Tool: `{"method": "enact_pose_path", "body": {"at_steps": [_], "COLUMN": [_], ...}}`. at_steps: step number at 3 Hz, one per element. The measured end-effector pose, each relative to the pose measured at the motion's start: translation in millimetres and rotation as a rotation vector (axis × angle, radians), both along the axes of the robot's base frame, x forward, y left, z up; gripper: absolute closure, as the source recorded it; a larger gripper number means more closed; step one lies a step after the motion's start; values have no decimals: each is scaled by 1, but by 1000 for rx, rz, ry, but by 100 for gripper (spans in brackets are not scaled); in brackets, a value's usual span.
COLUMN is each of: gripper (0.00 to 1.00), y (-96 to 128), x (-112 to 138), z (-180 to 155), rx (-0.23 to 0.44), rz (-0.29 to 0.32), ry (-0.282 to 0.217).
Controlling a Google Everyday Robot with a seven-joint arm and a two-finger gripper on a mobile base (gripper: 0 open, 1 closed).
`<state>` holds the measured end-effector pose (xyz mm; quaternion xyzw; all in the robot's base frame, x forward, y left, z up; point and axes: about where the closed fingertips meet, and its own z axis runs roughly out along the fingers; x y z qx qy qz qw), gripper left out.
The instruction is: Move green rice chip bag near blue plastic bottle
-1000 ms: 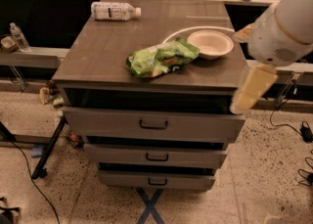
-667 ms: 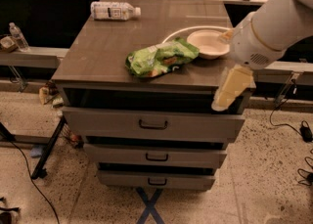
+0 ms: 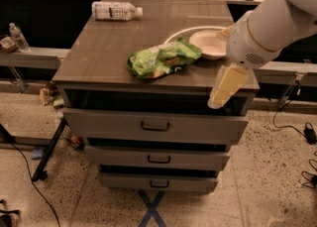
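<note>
The green rice chip bag [image 3: 163,58] lies wrinkled on the brown cabinet top [image 3: 104,52], right of the middle and near the front. The blue plastic bottle [image 3: 116,11], with a white label and white cap, lies on its side at the back left of the top. My gripper [image 3: 224,88] hangs down on the white arm [image 3: 267,28] at the front right corner of the cabinet. It is to the right of the bag, a little in front of it, and not touching it.
A white bowl [image 3: 210,42] on a plate stands just right of the bag, close under my arm. A small clear water bottle [image 3: 17,35] stands on a low shelf at the left. The cabinet has three drawers [image 3: 156,126]. Cables lie on the floor on both sides.
My arm and gripper have moved left, from beside the cabinet's right edge to its front right corner, closer to the bag. The bag, bottle and bowl have not moved.
</note>
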<state>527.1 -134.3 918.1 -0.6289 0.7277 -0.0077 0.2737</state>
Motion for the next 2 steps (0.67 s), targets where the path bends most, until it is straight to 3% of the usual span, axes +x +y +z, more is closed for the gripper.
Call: {"method": "enact_pose_path", "body": {"at_steps": [1,2], "gripper": [0,0], "y": [21,29], "x": [42,68], "z": [3,1], "rx": [43,58], "rz": [-5,-25], "ry": [-83,-124]}}
